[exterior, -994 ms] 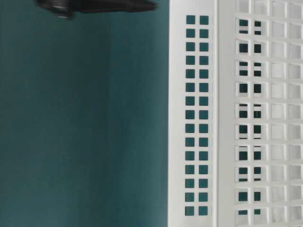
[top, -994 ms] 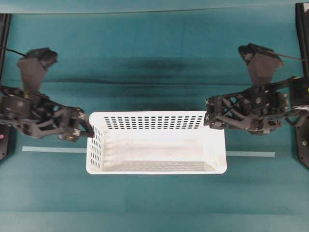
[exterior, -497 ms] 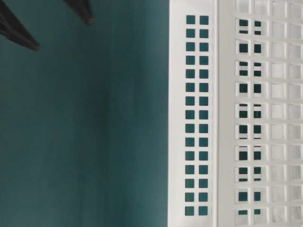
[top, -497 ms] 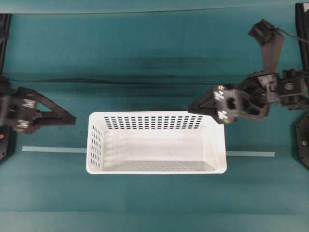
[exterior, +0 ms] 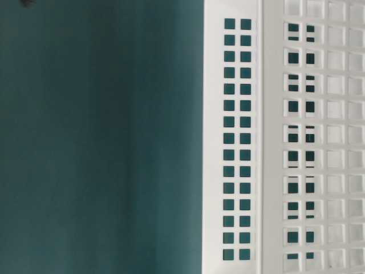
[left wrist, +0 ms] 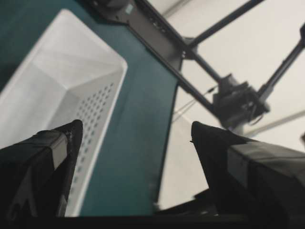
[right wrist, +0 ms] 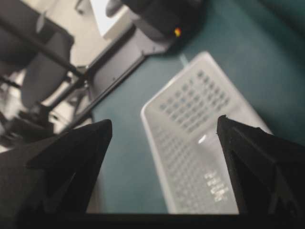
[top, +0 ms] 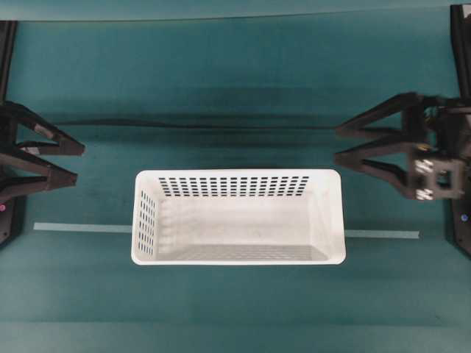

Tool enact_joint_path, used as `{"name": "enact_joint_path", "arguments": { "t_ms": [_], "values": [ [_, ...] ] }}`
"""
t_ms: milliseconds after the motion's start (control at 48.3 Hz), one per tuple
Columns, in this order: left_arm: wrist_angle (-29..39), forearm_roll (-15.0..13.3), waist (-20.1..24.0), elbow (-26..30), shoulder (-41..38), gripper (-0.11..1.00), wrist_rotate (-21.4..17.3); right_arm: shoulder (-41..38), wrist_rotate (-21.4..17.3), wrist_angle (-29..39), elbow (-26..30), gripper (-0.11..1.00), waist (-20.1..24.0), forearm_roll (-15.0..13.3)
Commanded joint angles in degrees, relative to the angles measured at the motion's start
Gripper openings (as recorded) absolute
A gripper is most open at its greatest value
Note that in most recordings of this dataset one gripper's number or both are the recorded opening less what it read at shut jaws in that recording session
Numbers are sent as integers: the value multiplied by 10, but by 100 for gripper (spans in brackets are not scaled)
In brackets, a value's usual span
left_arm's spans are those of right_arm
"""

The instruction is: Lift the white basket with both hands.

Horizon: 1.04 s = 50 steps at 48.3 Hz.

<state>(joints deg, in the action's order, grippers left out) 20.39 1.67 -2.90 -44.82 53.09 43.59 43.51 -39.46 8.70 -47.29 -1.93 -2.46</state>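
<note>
Plainly, the white basket (top: 238, 216) sits at lower centre of the overhead frame on the teal desk (top: 221, 88), empty, likely light and stiff. Its rounded short-end rims look the best hold. Farther out, left gripper (top: 71, 163) and right gripper (top: 340, 144) hang with fingers apart, touching nothing.

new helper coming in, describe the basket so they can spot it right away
On the teal table, look at the middle, across the thin pale tape line. The white basket sits there: a long rectangular tub with rows of small slots in its walls. It is the only white thing, lying apart from the black left gripper and right gripper.
</note>
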Motion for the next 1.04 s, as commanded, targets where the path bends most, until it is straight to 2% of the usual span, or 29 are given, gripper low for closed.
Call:
{"name": "enact_joint_path", "arguments": {
  "t_ms": [0,186,290,580,1015],
  "values": [
    [0,2,-1,5,2,93,-41,13,53,-8,-3,94,4,-6],
    [1,2,-1,6,20,93,-115,43,167,-9,-22,94,5,-6],
    [2,2,-1,6,43,93,-136,68,192,-9,-32,94,6,-6],
    [11,2,-2,-17,90,89,-186,138,194,-11,-61,94,6,-6],
    [11,2,-1,-45,99,88,-186,151,192,-11,-94,94,6,-6]
  ]
}}
